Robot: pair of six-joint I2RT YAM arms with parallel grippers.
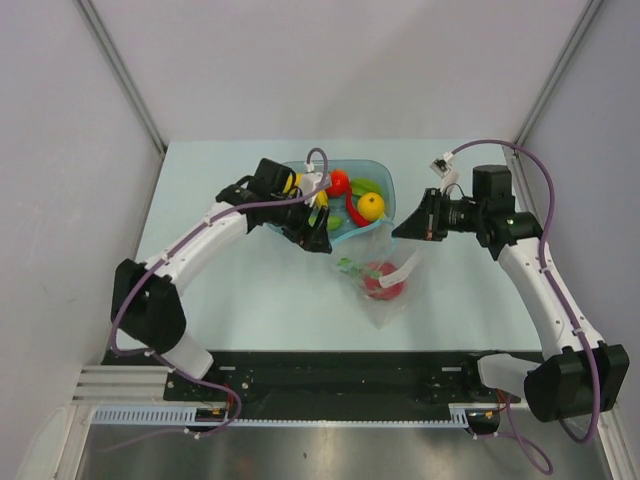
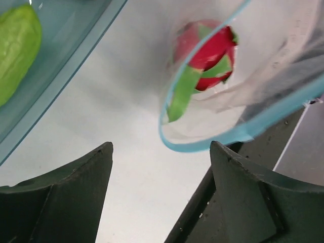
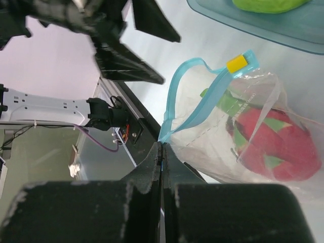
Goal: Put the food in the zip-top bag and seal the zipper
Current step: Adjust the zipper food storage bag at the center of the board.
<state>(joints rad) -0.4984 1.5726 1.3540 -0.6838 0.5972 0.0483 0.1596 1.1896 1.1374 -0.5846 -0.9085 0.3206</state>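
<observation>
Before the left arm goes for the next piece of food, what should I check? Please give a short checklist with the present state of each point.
1. Right gripper pinches the zip-top bag at its mouth edge: ok.
2. Bag mouth open, the zipper forming a wide loop: ok.
3. Dragon fruit inside the bag: ok.
4. Left gripper open and empty: ok.
5. All food in the bag: not ok; the tomato and the citrus, among others, lie in the tray.
6. Zipper sealed: not ok, and not yet due.
</observation>
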